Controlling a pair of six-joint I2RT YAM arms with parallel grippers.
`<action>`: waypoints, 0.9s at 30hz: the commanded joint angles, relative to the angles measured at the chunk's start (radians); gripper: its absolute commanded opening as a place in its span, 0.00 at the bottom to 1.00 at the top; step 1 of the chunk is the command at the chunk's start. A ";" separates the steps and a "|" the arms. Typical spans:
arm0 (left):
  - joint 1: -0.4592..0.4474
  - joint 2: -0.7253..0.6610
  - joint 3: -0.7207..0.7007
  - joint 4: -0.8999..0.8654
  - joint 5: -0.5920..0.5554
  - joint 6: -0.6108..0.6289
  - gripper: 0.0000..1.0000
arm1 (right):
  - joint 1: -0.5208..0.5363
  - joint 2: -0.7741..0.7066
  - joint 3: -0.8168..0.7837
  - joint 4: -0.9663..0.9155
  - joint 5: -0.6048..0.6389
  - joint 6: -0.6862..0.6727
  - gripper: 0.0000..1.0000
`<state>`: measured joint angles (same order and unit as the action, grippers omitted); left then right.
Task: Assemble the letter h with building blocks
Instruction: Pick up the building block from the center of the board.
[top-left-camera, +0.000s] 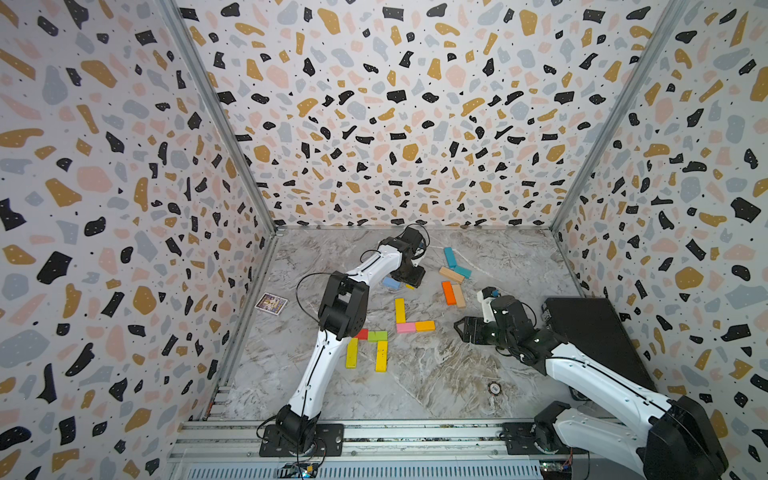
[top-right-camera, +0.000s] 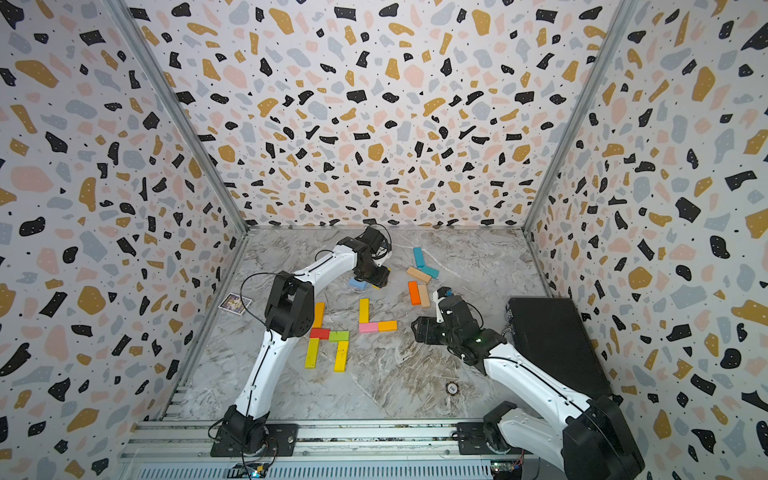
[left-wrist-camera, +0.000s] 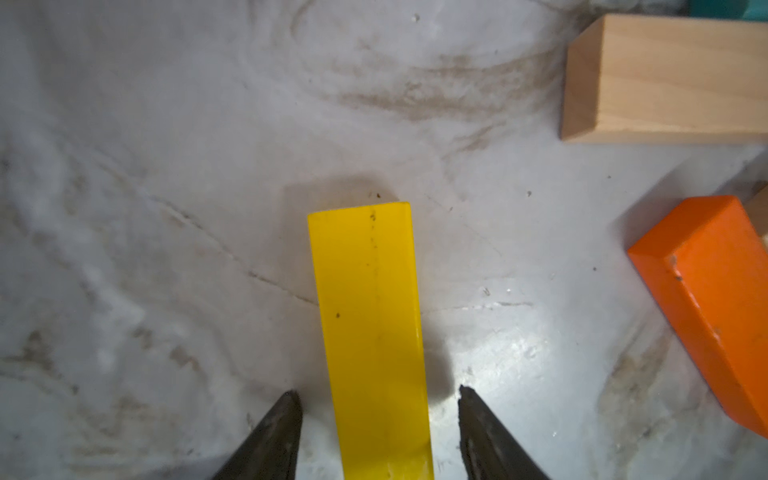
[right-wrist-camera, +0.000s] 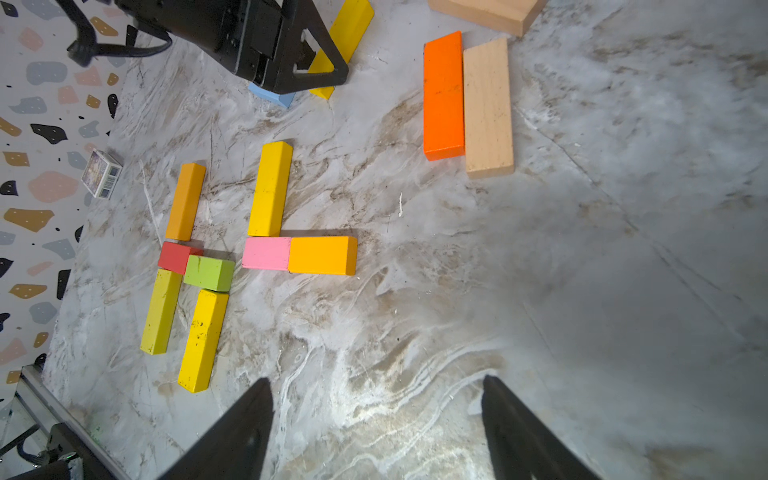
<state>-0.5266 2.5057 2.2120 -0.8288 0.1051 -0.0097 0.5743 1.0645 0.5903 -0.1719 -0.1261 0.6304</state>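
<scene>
At nine o'clock on the desk (right-wrist-camera: 415, 332) lies a finished-looking h (right-wrist-camera: 209, 273), with a half-built h (right-wrist-camera: 266, 253) at centre. At twelve o'clock the left gripper (left-wrist-camera: 378, 395) has its jaws astride a yellow bar (left-wrist-camera: 368, 311), not yet touching it. Pinched off-centre, the bar may swing into the blue block (right-wrist-camera: 272, 96). At three o'clock the right gripper (right-wrist-camera: 376, 379) hangs released.
</scene>
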 joint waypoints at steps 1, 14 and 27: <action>-0.009 0.037 0.068 -0.063 -0.052 0.027 0.55 | 0.004 -0.029 0.014 -0.017 0.010 0.000 0.80; -0.049 0.028 0.074 -0.025 -0.194 0.033 0.20 | 0.004 -0.065 0.009 -0.038 0.055 0.005 0.80; -0.110 -0.650 -0.605 0.303 -0.255 -0.352 0.10 | 0.002 -0.109 -0.009 -0.050 0.113 0.008 0.81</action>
<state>-0.5922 1.9915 1.7233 -0.6273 -0.1089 -0.2222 0.5743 0.9733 0.5896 -0.2111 -0.0330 0.6304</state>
